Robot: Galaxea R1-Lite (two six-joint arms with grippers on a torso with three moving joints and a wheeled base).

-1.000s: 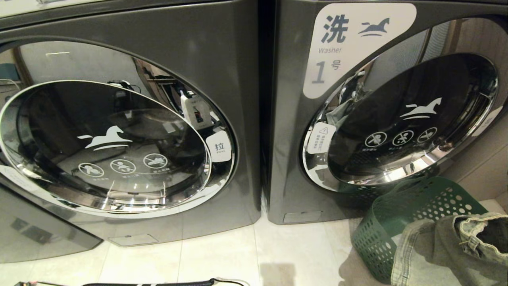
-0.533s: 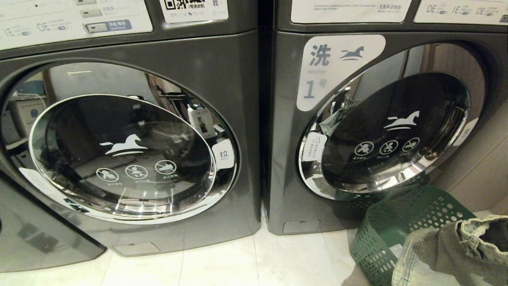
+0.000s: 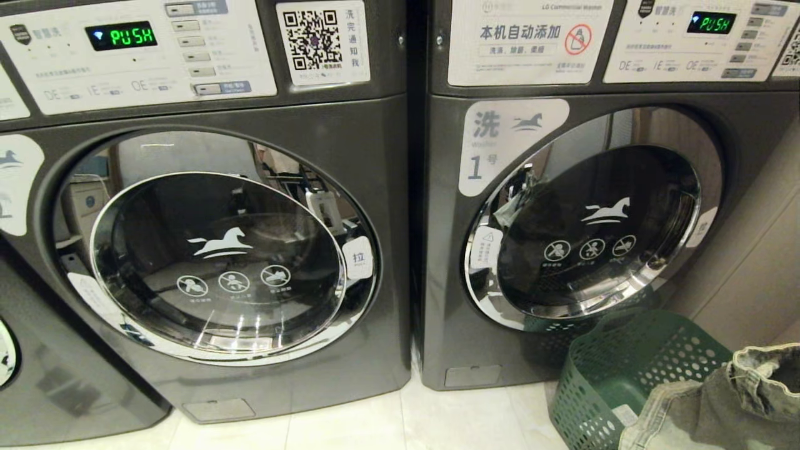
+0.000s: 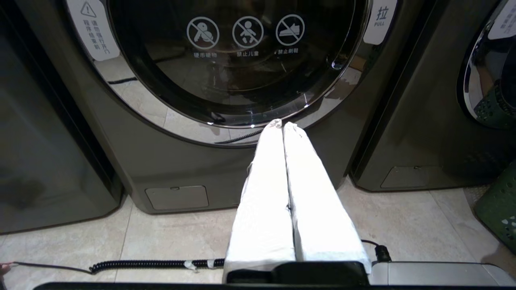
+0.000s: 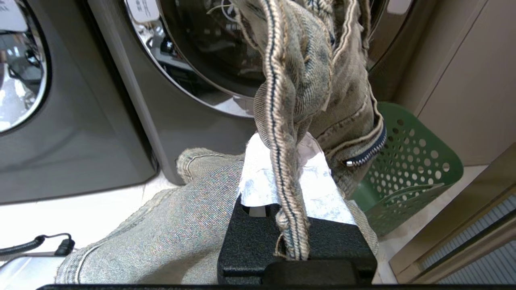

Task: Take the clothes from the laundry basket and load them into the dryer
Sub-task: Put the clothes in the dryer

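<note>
Right gripper (image 5: 288, 161), lower centre of its wrist view, clamped on the seam of limp, heavy jeans (image 5: 314, 72) draped before the green basket (image 5: 407, 169); best held at that thick seam; left gripper (image 4: 282, 125) closed, empty.

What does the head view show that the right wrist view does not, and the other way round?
Only the head view shows the white control panels with green lit displays and the square QR code sticker.

Only the right wrist view shows the right gripper shut on the faded denim garment, with its metal zipper.

Both show the perforated green plastic laundry basket, the garment, and the round glass door of the right-hand grey machine.
</note>
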